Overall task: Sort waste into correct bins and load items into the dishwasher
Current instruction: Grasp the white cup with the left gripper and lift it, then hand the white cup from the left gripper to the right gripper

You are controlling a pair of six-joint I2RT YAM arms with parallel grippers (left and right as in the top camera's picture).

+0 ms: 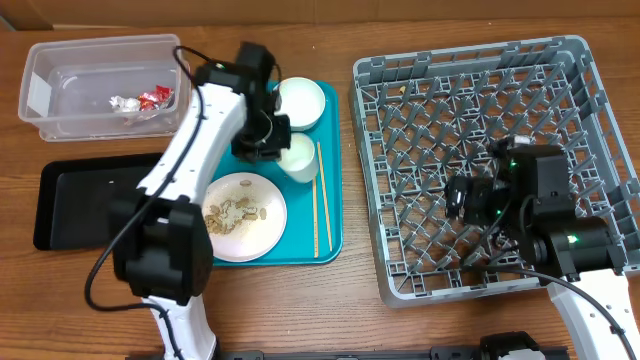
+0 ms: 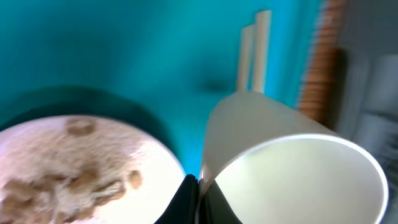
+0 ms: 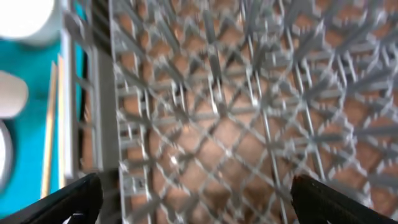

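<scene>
Left claw (image 2: pixel 198 194) closed, pinching the near rim of the small white cup (image 2: pixel 292 165). One finger is inside the wall and one outside. The cup is tilted, its mouth toward the wrist camera, above the teal tray (image 2: pixel 124 50).

On the tray:
- white bowl (image 1: pixel 303 101) behind the cup
- round white plate (image 1: pixel 243 214) with tan and ricey food scraps (image 1: pixel 238 212), front left
- two wooden chopsticks (image 1: pixel 320 200) lying lengthwise along the tray's right side

Right claw (image 3: pixel 196 190) open wide, nothing between the fingers. It hangs over the grey dish rack (image 1: pixel 400 250), toward its left half. No dishes visible in the rack.

Clear tub (image 1: pixel 45 70) at far left of the surface, red and silver-white wrappers (image 1: pixel 140 100) inside. Black tray (image 1: pixel 85 195) just in front of the tub.
</scene>
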